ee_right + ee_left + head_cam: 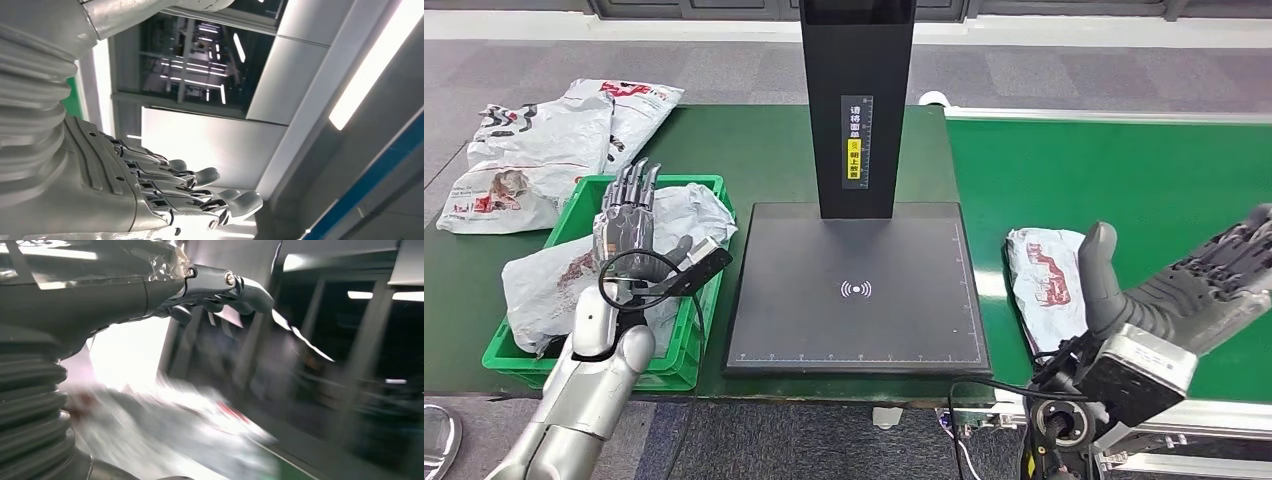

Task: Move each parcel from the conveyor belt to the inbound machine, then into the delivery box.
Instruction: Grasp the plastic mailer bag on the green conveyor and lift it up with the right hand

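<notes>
A white plastic parcel (1046, 281) with red print lies on the green conveyor belt (1124, 180), just right of the black inbound machine's scan plate (854, 290). My right hand (1184, 280) hovers beside it on its right, palm up, fingers straight, thumb raised, holding nothing; its fingers (200, 192) lie stretched out in the right wrist view. My left hand (629, 225) is above the green delivery box (679, 350), fingers extended and empty, over a white parcel (574, 275) lying in the box. The left wrist view is blurred; the left hand (215, 287) sits over pale parcel plastic (165, 425).
Two more white parcels (554, 140) lie on the dark green table behind the box. The machine's black post (856, 100) rises at the plate's rear. A black cable loops at my left wrist. A white conveyor rail runs along the belt's near edge.
</notes>
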